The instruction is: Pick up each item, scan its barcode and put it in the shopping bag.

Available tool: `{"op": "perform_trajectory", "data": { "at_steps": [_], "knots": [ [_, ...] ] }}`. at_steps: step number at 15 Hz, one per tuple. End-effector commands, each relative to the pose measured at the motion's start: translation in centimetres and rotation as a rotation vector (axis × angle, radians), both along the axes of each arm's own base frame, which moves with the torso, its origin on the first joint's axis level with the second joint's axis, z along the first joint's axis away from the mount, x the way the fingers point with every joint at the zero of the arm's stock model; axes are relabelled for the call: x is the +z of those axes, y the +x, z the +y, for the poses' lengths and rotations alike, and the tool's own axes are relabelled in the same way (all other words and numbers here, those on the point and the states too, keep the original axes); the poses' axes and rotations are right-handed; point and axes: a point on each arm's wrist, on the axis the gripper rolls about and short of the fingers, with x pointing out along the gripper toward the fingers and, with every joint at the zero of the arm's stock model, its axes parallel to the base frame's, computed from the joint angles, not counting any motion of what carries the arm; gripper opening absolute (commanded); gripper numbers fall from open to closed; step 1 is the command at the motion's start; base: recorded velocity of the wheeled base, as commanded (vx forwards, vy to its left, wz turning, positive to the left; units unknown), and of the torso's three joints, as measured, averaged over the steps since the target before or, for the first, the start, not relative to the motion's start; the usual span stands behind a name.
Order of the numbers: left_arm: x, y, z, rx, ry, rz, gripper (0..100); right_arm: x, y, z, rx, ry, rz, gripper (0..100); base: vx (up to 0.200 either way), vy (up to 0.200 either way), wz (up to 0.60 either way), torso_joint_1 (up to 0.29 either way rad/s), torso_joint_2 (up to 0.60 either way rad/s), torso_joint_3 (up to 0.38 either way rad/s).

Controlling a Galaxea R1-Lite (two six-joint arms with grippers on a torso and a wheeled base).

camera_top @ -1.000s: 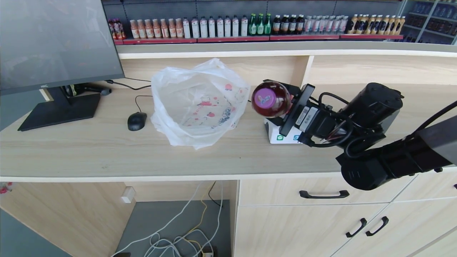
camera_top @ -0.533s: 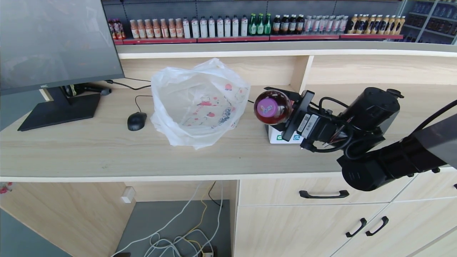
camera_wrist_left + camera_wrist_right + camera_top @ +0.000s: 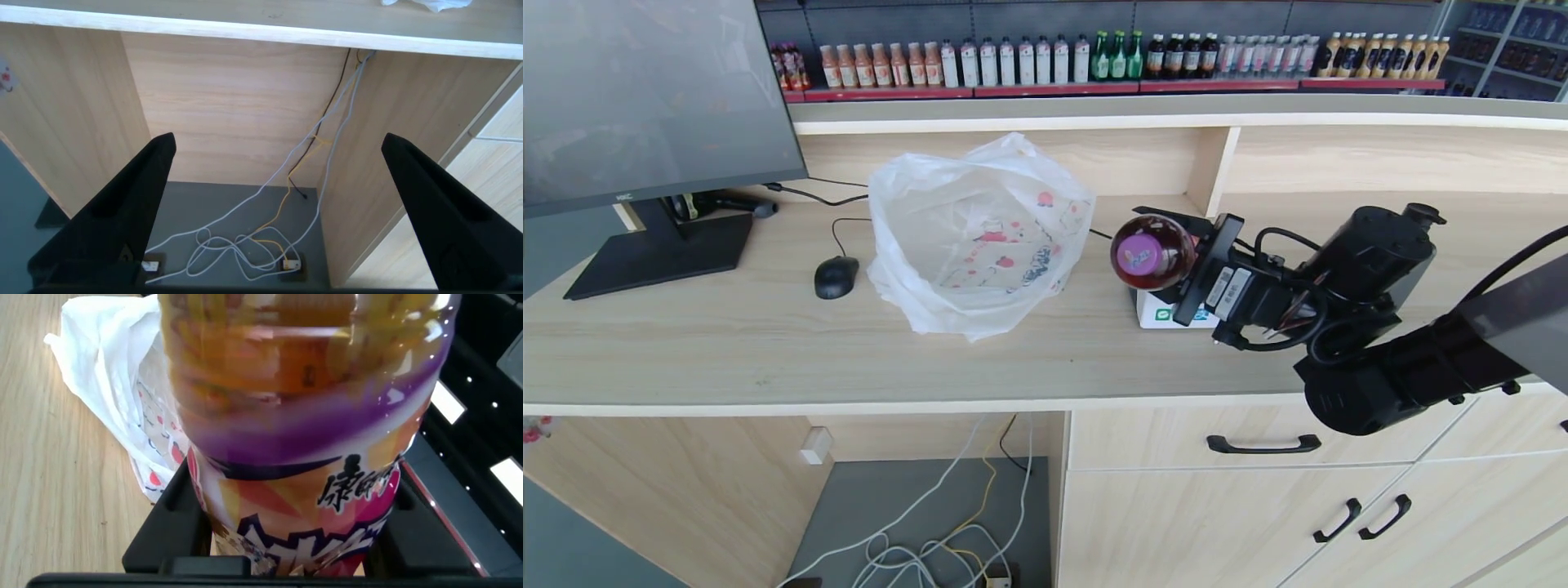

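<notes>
- R gripper (image 3: 1170, 255) clamped on drink bottle (image 3: 1141, 253), just above scanner (image 3: 1162, 315) on bench (image 3: 727, 343), right of shopping bag (image 3: 976, 233).
- Bottle long axis runs front-back, cap toward robot.
- L gripper (image 3: 278, 204) wide open, empty.

Scanner (image 3: 1170, 314) mostly hidden behind bottle (image 3: 1143, 253) and right hand (image 3: 1165, 250), bottle's ends cut off in right wrist view, monitor (image 3: 645, 98) cropped at edge.

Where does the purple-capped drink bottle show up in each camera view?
Head view: bottle, cap toward the camera, held in the right gripper above the white scanner, right of the shopping bag.
Left wrist view: faces cables under the counter, away from the bottle.
Right wrist view: bottle close up in the foreground.
Shared landmark: the shopping bag, beside the bottle in both.
</notes>
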Motion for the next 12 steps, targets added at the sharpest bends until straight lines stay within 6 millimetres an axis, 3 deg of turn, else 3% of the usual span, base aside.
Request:
{"op": "perform_trajectory", "data": {
  "at_steps": [1,12],
  "knots": [
    [0.00,0.00,0.00,0.000,0.000,0.000,100,-0.26,0.00,0.14,0.003,-0.004,0.006,0,0.000,0.000,0.00,0.000,0.00,0.000],
    [0.00,0.00,0.00,0.000,0.000,0.000,100,-0.79,0.06,0.47,0.007,-0.009,0.018,0,0.000,0.000,0.00,0.000,0.00,0.000]
  ]
}}
